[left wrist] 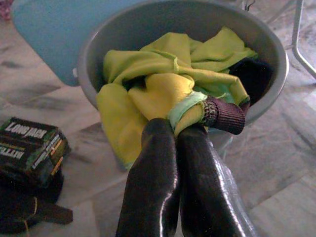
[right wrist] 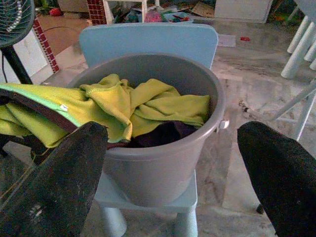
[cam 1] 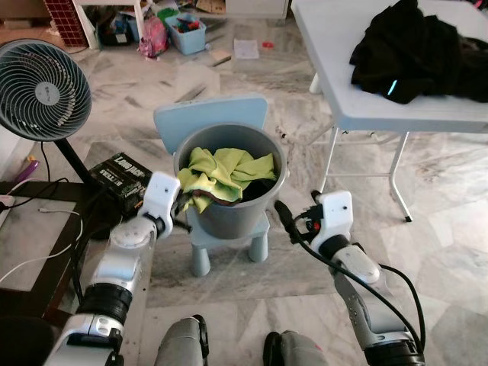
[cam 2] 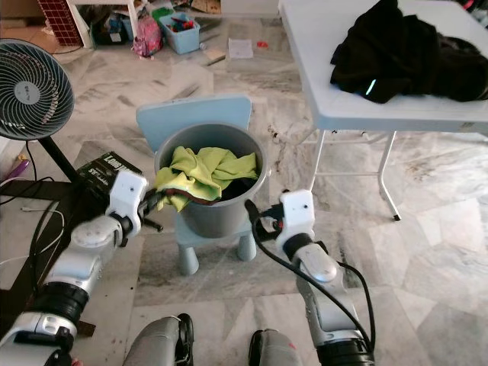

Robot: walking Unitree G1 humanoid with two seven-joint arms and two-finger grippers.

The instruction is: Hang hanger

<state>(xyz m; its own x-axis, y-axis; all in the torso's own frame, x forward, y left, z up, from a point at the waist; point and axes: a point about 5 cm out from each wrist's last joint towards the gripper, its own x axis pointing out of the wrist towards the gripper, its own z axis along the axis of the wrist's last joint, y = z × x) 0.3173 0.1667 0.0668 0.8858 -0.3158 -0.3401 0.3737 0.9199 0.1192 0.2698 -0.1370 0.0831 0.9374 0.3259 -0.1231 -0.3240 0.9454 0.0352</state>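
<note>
marble floor [cam 1: 442, 252], grey bucket [cam 1: 229, 217] on a small blue chair [cam 1: 210, 118]. left gripper [left wrist: 185, 126] at the bucket's rim, fingers pinched together on the yellow-green garment [cam 1: 221, 171] that spills over the edge. right gripper [right wrist: 173, 163] just beside the bucket, fingers spread wide, holding nothing. dark clothes [cam 1: 415, 49] on the white table [cam 1: 335, 69]; fan [cam 1: 38, 88] to the left.

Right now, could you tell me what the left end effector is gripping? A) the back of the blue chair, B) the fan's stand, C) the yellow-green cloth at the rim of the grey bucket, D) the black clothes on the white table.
C: the left end effector is pinched shut on a fold of the yellow-green cloth hanging over the rim of the grey bucket, while the right end effector is open in front of the bucket.
</note>
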